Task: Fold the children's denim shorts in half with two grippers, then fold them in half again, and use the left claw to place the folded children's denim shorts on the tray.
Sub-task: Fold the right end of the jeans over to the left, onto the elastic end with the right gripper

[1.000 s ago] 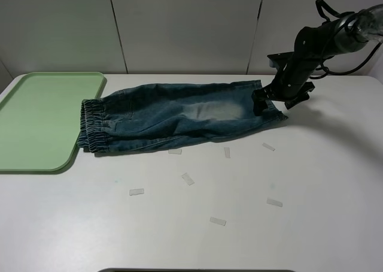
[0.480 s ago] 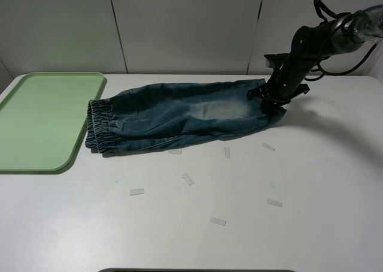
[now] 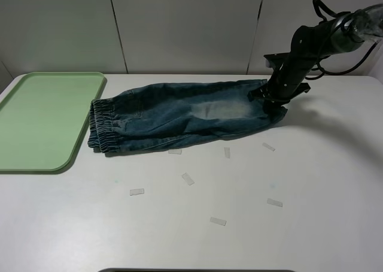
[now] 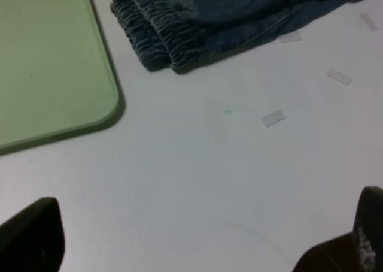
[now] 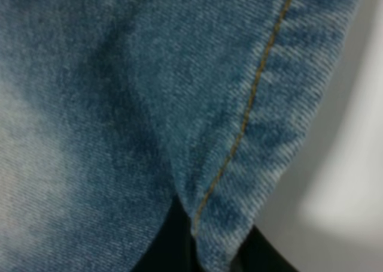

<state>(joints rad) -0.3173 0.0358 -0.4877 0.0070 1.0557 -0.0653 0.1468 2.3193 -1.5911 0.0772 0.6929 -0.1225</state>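
**A:** What's the right arm doing here?

**B:** The right arm [image 3: 311,44] reaches in from the right, bends, and tips steeply down. That puts the right end effector [image 3: 267,99] right on the leg hem of the children's denim shorts [image 3: 179,113]. On its wrist cam you can see two dark fingers [image 5: 170,242] pressed in on a fold of that hem, with the orange stitching running down between them. So it's pinching denim.

**A:** And the other one?

**B:** The left end effector [image 4: 203,230] hangs over bare tabletop [image 4: 197,176] with its fingers spread wide and nothing between them. The shorts' waistband [image 4: 149,38] is well ahead of it.

**A:** How do the shorts lie?

**B:** They're stretched out flat, running away from the right end effector, with the waistband at the far end just beside the tray [image 3: 36,122]. There's a sliver of tabletop between the two.

The fabric is faded blue-green twill with a whitish worn patch mid-leg. The elastic waistband is gathered into tight ribs.

The tray is smooth pale-green plastic with rounded corners and a low rim. The tabletop is matte white, with little pale tape strips [image 3: 188,178] scattered between the two end effectors.
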